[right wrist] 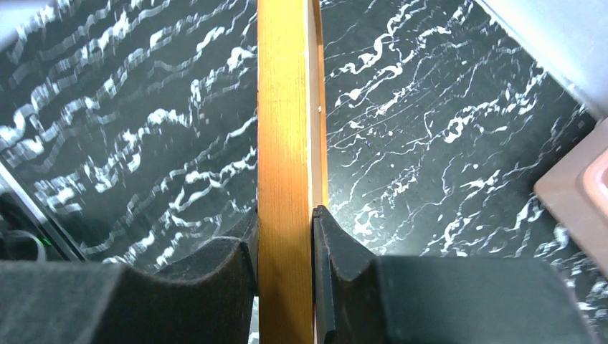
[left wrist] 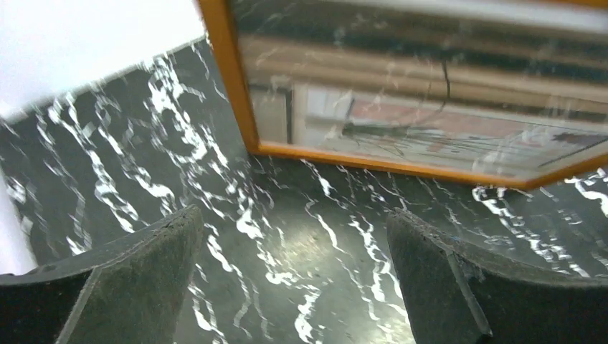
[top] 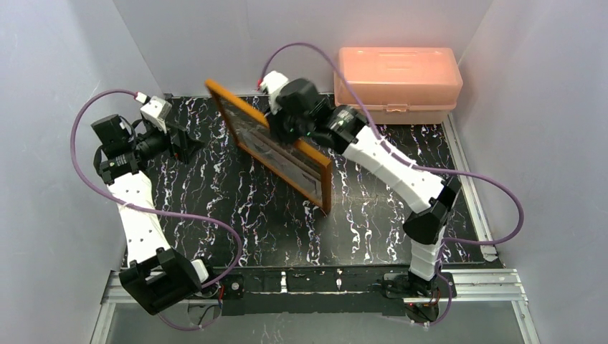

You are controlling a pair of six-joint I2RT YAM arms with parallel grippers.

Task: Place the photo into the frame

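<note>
The orange-brown frame (top: 326, 188) is held in the air on edge, tilted, over the middle of the black marbled table. My right gripper (top: 283, 129) is shut on its upper rail. In the right wrist view, the rail (right wrist: 283, 107) runs straight up between the two dark fingers (right wrist: 344, 251). The photo (left wrist: 430, 122), with beige and brown bands and dark wispy lines, shows inside the frame's opening (left wrist: 229, 79) behind reflections. My left gripper (top: 192, 145) hangs to the left of the frame, apart from it. It is open (left wrist: 294, 222), with only table between its fingers.
A pink plastic box (top: 398, 79) sits at the back right against the wall, and its corner shows in the right wrist view (right wrist: 573, 190). Pale walls enclose the table on three sides. A metal rail (top: 473, 276) runs along the near edge.
</note>
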